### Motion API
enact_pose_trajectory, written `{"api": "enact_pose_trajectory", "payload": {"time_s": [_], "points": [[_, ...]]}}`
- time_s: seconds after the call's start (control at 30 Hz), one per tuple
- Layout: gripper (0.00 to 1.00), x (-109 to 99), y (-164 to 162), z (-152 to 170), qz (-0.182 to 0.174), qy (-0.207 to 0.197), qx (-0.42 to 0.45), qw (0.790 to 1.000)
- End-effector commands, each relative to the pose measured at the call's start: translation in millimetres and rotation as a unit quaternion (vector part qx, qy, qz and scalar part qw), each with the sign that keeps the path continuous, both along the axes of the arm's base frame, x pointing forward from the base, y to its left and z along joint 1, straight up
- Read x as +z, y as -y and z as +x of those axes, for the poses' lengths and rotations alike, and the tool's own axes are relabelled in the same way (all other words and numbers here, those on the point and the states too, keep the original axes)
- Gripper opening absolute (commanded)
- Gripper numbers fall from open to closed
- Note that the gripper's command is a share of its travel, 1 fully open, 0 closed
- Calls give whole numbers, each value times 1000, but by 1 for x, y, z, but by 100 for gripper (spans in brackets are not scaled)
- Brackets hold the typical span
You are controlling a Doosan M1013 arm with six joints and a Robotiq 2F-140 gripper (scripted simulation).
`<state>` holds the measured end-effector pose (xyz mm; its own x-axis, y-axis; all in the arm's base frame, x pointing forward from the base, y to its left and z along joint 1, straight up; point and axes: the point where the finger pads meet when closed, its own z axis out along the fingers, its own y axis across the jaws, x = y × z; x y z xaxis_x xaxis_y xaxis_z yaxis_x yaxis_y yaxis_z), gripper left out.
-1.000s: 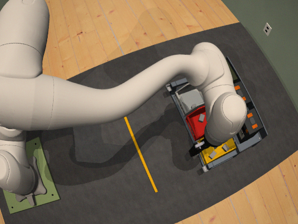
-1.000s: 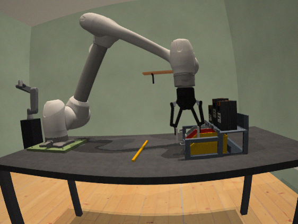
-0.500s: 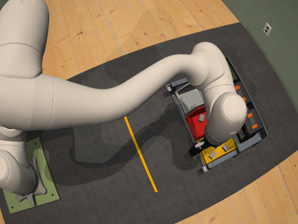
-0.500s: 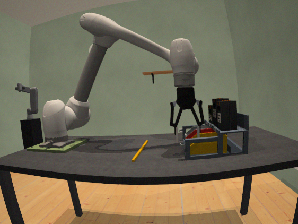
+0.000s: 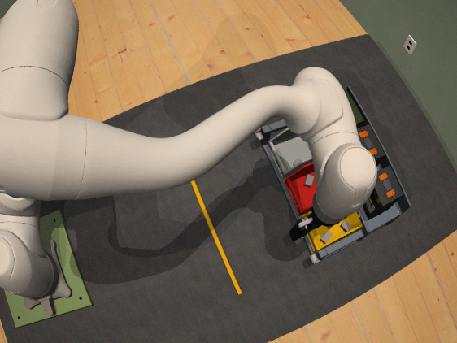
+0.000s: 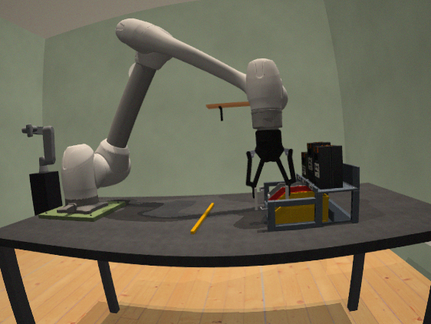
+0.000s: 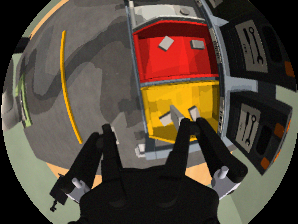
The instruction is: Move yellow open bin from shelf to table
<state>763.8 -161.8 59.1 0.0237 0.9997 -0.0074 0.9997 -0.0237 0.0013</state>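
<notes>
The yellow open bin [image 5: 335,232] sits at the near end of the grey shelf frame [image 6: 312,205], with two small grey parts inside; it also shows in the side view [image 6: 299,210] and the wrist view [image 7: 181,113]. A red bin [image 5: 302,188] stands beside it and a grey bin [image 5: 293,151] beyond that. My gripper [image 6: 271,184] hangs straight down over the yellow bin's front edge, fingers open and holding nothing. In the wrist view the gripper [image 7: 152,136] has one finger over the bin and the other over the table in front of the shelf.
Black boxes with orange tabs [image 6: 323,160] stand on the shelf's back part. A thin yellow bar [image 5: 215,237] lies on the dark table top [image 6: 161,230] between the shelf and the arm's green base plate [image 5: 45,280].
</notes>
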Motion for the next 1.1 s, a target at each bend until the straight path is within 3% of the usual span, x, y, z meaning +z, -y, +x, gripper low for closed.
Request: {"api": "enact_pose_trajectory", "payload": {"time_s": [0.0,1.07], "points": [[57,0,0,0,0,0,0,1000],[57,-16,0,0,0,0,0,1000]]}}
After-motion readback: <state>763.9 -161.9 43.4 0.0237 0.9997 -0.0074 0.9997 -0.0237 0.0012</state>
